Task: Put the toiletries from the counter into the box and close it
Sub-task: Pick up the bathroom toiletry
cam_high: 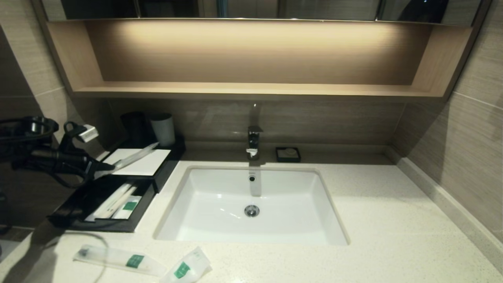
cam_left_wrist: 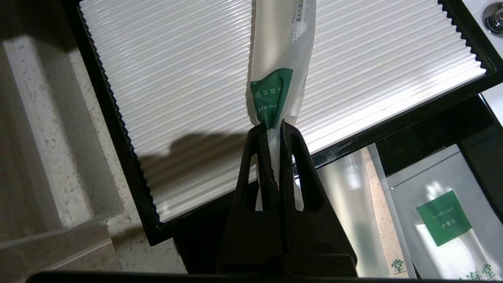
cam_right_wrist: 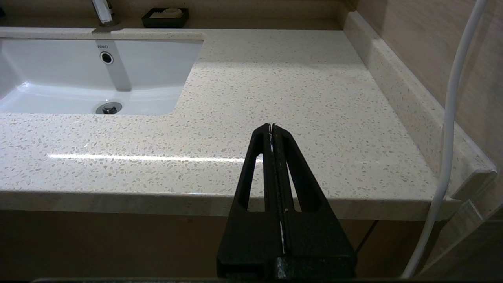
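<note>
the left gripper [cam_left_wrist: 274, 127] is clamped on the green-labelled end of a long sachet [cam_left_wrist: 279, 63], its fingers [cam_left_wrist: 264, 157] pressed together with the plastic pinched between them. the sachet slants over the ribbed white top panel of the box [cam_high: 157, 179], at the counter's [cam_high: 393, 220] left back corner. the drawer [cam_high: 135, 224] stands pulled out toward the front, with flat sachets [cam_high: 118, 204] lying inside. two more sachets rest on the counter's front edge, left of the sink [cam_high: 330, 224]: a long one [cam_high: 118, 259] and, just beside it, a short wide one [cam_high: 188, 267]. the right gripper [cam_right_wrist: 272, 126] hangs off the counter's front edge, jaws closed on nothing.
</note>
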### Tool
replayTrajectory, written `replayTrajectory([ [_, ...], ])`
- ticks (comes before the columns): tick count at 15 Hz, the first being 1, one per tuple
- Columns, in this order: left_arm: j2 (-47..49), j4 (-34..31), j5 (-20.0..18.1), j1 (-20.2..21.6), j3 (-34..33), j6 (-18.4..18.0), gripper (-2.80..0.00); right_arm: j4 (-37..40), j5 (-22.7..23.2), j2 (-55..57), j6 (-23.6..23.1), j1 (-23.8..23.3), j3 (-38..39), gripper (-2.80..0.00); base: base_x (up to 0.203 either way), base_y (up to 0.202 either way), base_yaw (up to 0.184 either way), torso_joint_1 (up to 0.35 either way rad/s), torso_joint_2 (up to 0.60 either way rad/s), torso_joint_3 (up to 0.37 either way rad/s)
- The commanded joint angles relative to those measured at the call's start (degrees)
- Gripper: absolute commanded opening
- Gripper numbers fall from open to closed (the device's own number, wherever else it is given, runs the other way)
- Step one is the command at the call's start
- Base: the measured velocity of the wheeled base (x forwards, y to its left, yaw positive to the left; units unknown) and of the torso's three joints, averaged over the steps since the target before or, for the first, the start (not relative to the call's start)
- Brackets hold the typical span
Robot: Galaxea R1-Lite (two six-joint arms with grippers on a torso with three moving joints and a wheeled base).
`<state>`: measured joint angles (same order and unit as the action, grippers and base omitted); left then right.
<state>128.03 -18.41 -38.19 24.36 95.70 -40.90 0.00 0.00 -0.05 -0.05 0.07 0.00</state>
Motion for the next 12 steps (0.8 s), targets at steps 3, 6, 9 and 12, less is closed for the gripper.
replayTrajectory([
  [3, -2.1, -0.3, -0.2, 0.3, -0.4, 2.3, -2.80, 0.0, 0.0, 0.0, 0.0, 0.0, 0.1, -2.80, 0.000, 0.000, 0.000, 0.000, 0.00, 0.000],
  [6, -5.3, -4.3, -0.2, 0.4, -0.5, 4.1, -2.80, 0.0, 0.0, 0.0, 0.0, 0.0, 0.1, -2.80, 0.000, 0.000, 0.000, 0.000, 0.00, 0.000],
  [9, -8.9, -11.0, 0.0, 1.3, -0.7, 5.2, -2.80, 0.0, 0.0, 0.0, 0.0, 0.0, 0.1, -2.80, 0.000, 0.000, 0.000, 0.000, 0.00, 0.000],
  [12, -12.4, -16.7, 0.6, 3.6, -0.9, 5.6, -2.80, 0.0, 0.0, 0.0, 0.0, 0.0, 0.1, -2.80, 0.000, 0.000, 0.000, 0.000, 0.00, 0.000],
])
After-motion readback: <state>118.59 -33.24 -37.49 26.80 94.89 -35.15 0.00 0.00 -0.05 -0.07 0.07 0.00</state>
